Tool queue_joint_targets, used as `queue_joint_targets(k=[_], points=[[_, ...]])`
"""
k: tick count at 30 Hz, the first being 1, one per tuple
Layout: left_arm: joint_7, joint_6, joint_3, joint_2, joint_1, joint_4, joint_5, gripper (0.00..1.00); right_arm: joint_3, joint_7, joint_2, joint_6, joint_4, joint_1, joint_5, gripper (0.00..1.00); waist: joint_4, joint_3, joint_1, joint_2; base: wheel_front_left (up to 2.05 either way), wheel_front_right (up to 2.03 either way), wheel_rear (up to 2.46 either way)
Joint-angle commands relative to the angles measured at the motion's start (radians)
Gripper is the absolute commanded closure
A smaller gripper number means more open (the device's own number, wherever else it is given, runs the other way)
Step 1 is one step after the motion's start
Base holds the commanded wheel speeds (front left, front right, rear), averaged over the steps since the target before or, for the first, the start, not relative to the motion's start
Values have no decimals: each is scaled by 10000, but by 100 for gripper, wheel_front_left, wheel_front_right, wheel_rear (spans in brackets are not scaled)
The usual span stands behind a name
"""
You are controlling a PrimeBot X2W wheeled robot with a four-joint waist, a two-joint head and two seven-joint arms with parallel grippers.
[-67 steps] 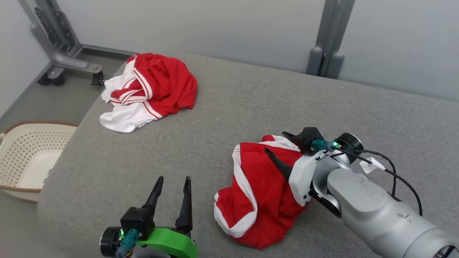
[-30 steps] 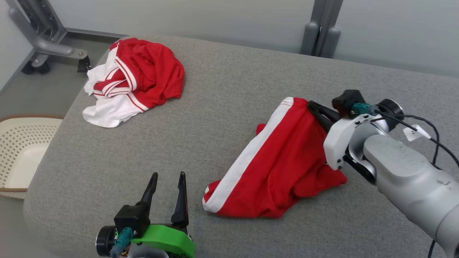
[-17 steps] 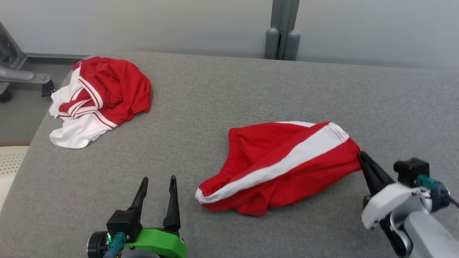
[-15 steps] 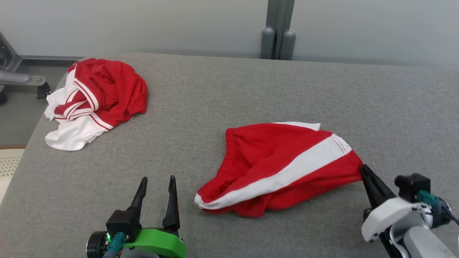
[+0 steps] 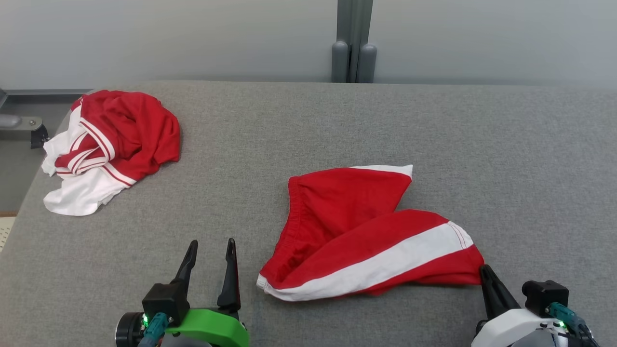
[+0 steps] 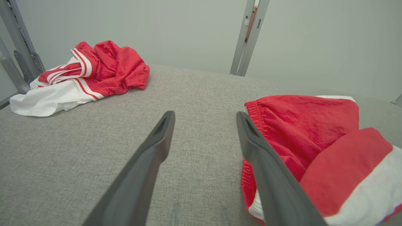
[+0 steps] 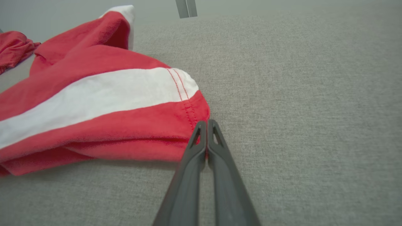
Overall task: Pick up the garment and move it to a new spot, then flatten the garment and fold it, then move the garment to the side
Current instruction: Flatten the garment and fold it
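The garment [image 5: 366, 236] is a pair of red shorts with a white side stripe, lying spread on the grey padded table [image 5: 482, 144], waistband toward my left. My right gripper [image 5: 483, 270] is shut on the hem corner of the near leg, as the right wrist view shows at the garment [image 7: 125, 103] and the pinched tips of the right gripper [image 7: 206, 123]. My left gripper [image 5: 209, 246] stands open just left of the waistband, holding nothing. In the left wrist view the left gripper [image 6: 204, 116] points past the garment [image 6: 314, 131], which lies beside its right finger.
A second crumpled red and white garment [image 5: 106, 144] lies at the table's far left corner, also seen as a red and white heap [image 6: 84, 75] in the left wrist view. A grey post [image 5: 353, 43] stands against the wall behind. The table's left edge [image 5: 29, 193] drops to the floor.
The camera has swung right. My right gripper has dragged the shorts' leg hem toward me and to the right, spreading the garment out flat. The left gripper has stayed open and moved a little.
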Motion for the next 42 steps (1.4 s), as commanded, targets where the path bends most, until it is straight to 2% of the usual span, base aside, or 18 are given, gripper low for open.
queue_joint_targets(k=[1,2,3,9,22,32,42], points=[[-9,-21,41,41,82,4,58,0,-50,-29,79,-14,36,168,-117,76,-56,-89,-1,-1,0,0,0],[-9,-27,61,39,122,5,62,0,-94,-29,149,-14,55,203,-163,33,-86,-142,-1,-1,0,0,0],[-9,-31,73,39,150,8,65,0,-149,-29,198,-14,27,214,-203,0,-114,-195,-1,-1,0,0,0],[-9,-71,143,39,200,-30,78,0,-299,-29,395,-14,-340,334,-373,0,-360,-556,-1,-1,0,0,0],[-9,-252,40,39,48,23,-87,0,-429,-30,553,-14,-2336,114,-627,0,-682,-1121,-1,-1,0,0,0],[-9,-102,-13,41,368,308,-288,0,-367,-30,639,-14,-2768,150,-884,0,-631,-1305,-1,-1,0,0,0],[-9,-42,98,39,480,321,-261,0,-155,-30,639,-14,-2604,120,-916,0,-629,-1327,-1,-1,0,0,0]])
